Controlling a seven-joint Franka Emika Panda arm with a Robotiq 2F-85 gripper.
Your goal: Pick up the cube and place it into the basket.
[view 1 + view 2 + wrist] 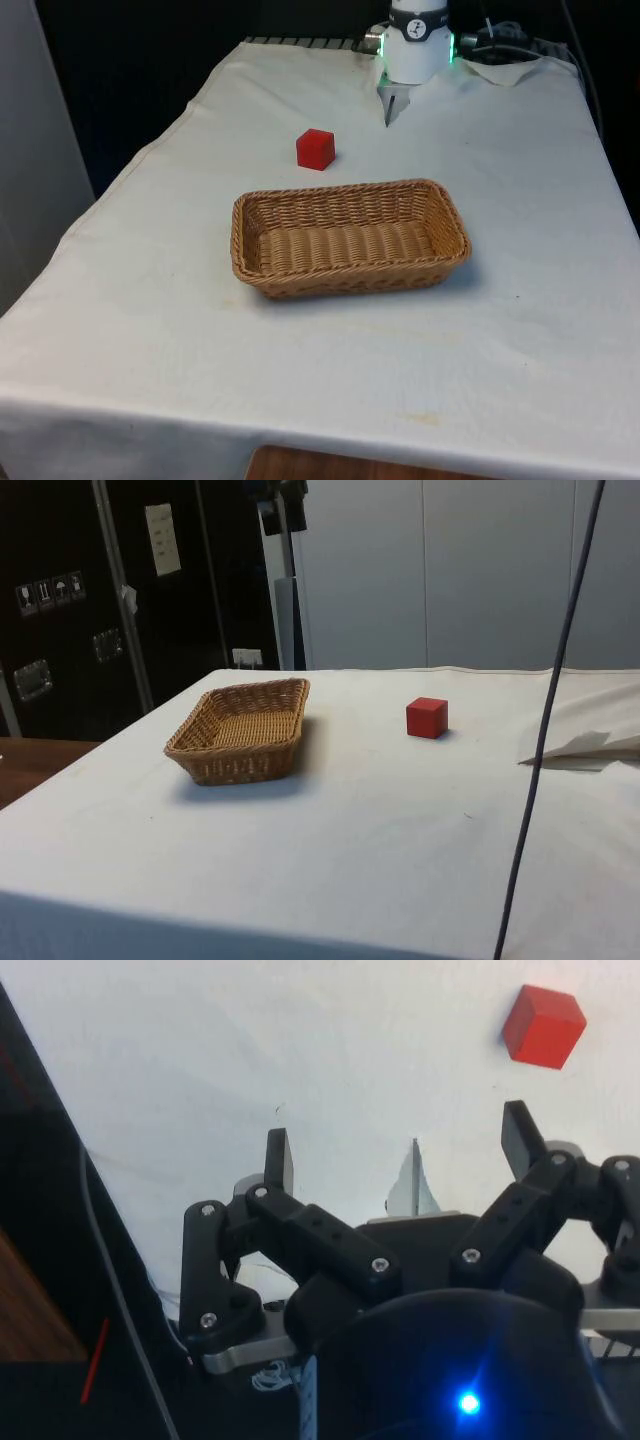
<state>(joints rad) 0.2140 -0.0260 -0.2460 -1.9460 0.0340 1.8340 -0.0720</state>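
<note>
A red cube [315, 149] rests on the white cloth, just behind the woven basket [350, 237] as the front view has it. In the side view the cube [427, 717] stands apart from the basket [243, 729], which holds nothing. From the wrist view my gripper [398, 1150] is open, high above the cloth near the robot's base, with the cube [542, 1026] well ahead of the fingertips and off to one side. Nothing is between the fingers [279, 1157].
The robot's base [415, 45] stands at the table's far end. A fold of cloth [585, 745] lies raised near it. A dark cable [548, 720] hangs across the side view. The table's edge drops off at the front view's left.
</note>
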